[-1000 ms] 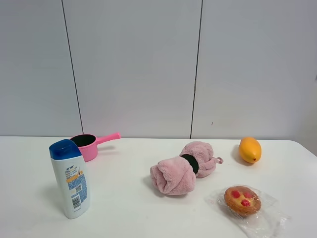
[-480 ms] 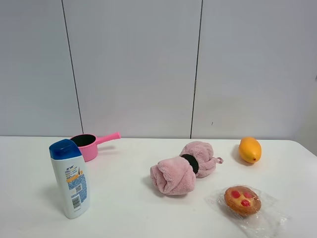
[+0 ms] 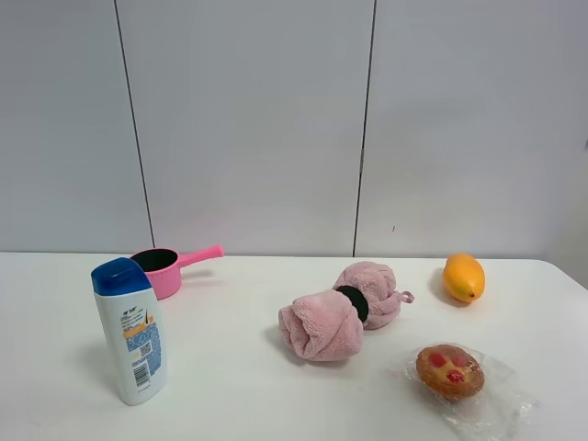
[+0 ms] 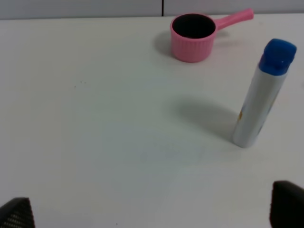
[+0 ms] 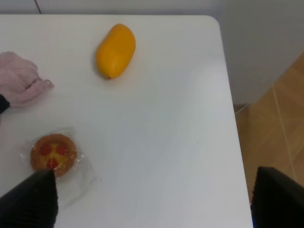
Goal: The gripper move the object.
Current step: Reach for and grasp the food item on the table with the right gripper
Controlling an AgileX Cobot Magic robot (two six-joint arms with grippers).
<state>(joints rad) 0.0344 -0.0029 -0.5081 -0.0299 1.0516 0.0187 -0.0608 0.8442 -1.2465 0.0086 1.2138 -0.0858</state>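
The object [image 5: 52, 153], a round tart with red spots in a loose clear wrapper, lies flat on the white table [image 5: 161, 118]. It sits just ahead of one fingertip of the right gripper [image 5: 154, 204]. That fingertip overlaps the wrapper's edge in the right wrist view, and contact cannot be confirmed. The right jaws stand wide apart with nothing between them. A mango [image 5: 115, 50] lies farther ahead of these jaws, well apart from the tart. A pink towel roll [image 3: 342, 310] lies outside the jaws on the tart's side.

The left gripper [image 4: 152, 211] likewise has its jaws spread wide and empty. A blue-capped bottle [image 4: 263, 92] stands upright ahead of one left fingertip. A pink saucepan [image 4: 193, 30] sits farther ahead, roughly in line with the gap.
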